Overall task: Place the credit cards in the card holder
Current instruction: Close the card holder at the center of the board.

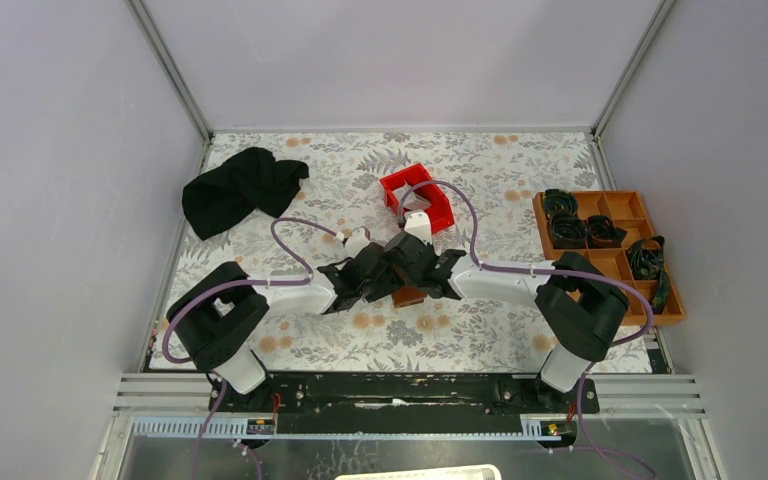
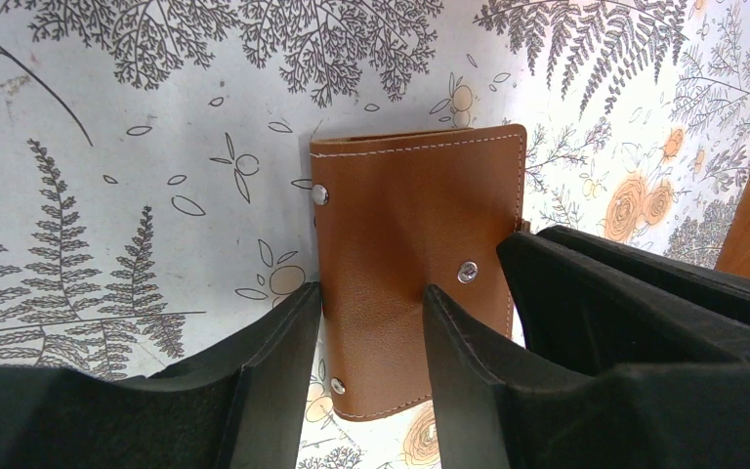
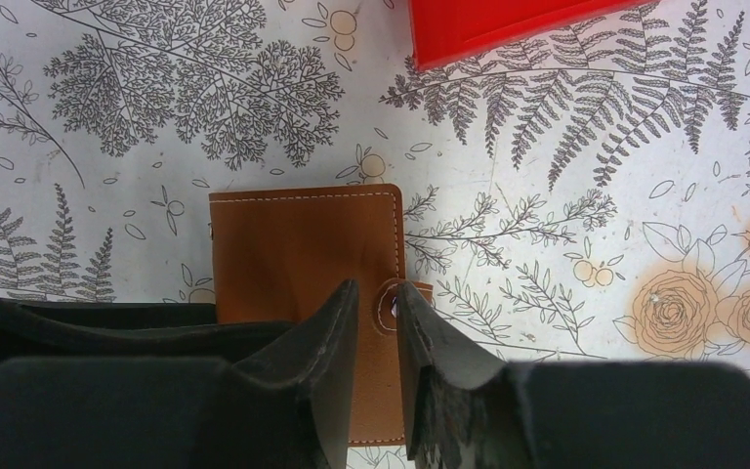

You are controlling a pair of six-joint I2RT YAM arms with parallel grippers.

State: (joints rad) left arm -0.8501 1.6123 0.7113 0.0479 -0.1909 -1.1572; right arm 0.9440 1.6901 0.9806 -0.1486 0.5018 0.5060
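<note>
- Jaws of the left gripper (image 2: 370, 291) stand open over the card holder (image 2: 415, 210). In the left wrist view 1 finger is at its long edge at 9 o'clock and the other is above its middle. I cannot tell if they touch the leather.
- Jaws of the right gripper (image 3: 379, 291) are almost together above the tab clasp (image 3: 388, 311), not yet pinching it.
- The card holder lies shut and flat near the middle of the surface (image 2: 137, 215), under both grippers. The red bin (image 1: 417, 195) is at 12 o'clock from it and apart from it.
- I cannot make out the credit cards for certain in any view, so I cannot say where they are.
- I judge the holder light, thin and soft. It will probably bend, or slide on the smooth surface, if only 1 side is pulled.
- Good holds, in my opinion, are 2: the tab for opening, because in the right wrist view it stands out past the edge at 3 o'clock, and the opposite long edge for keeping the body down.
- The snap may need a firm pull, and the small tab may slip out of the jaws.
</note>
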